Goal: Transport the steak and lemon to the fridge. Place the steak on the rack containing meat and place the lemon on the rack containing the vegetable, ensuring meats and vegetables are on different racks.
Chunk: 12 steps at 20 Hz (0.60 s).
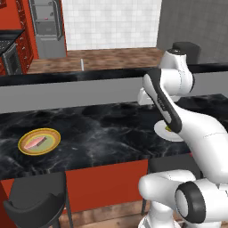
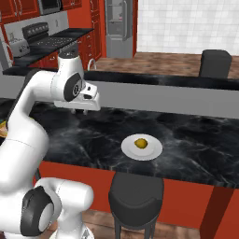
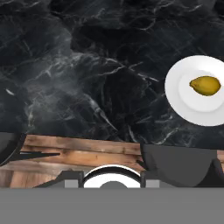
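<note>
Claw (image 2: pixel 81 111) above bare counter (image 2: pixel 93 135), lemon (image 2: pixel 140 143) well apart.

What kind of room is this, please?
Most likely a home kitchen, rendered: a black marble counter with stools at it, a stove among red cabinets, and a steel fridge at the back.

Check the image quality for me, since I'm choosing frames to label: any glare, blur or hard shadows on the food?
Left base view: the steak on its yellow plate is small and soft-edged, with no glare. Right base view: the lemon looks dull on the white plate, under flat light and with barely any shadow. Hand view: the lemon is sharpest, and the marble counter shows veining rather than reflections.
</note>
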Motion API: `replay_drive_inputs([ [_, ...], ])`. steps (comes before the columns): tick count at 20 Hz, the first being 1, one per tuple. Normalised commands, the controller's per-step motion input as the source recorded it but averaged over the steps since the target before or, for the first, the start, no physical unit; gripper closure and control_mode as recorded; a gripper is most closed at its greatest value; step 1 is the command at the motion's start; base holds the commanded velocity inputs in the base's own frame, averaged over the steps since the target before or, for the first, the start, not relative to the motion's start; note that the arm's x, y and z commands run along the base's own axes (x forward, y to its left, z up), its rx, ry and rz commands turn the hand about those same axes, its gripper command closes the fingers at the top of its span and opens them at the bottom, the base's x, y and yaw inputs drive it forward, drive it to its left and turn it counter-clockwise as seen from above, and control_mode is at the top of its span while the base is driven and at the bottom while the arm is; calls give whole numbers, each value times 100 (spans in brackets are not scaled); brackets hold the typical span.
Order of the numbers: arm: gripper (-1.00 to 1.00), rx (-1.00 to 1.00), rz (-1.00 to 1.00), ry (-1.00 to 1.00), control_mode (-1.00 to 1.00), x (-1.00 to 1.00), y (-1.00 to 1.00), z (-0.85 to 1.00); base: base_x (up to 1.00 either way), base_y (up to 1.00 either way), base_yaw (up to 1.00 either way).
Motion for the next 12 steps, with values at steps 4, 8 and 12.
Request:
replay_drive_inputs([
  [4, -100, 0, 0, -18, -100, -49, 0, 0, 0, 0, 0],
  [8, -100, 0, 1, -6, -100, -100, 0, -17, 0, 0, 0],
  [12, -100, -2, 1, 0, -100, -98, 0, -28, 0, 0, 0],
])
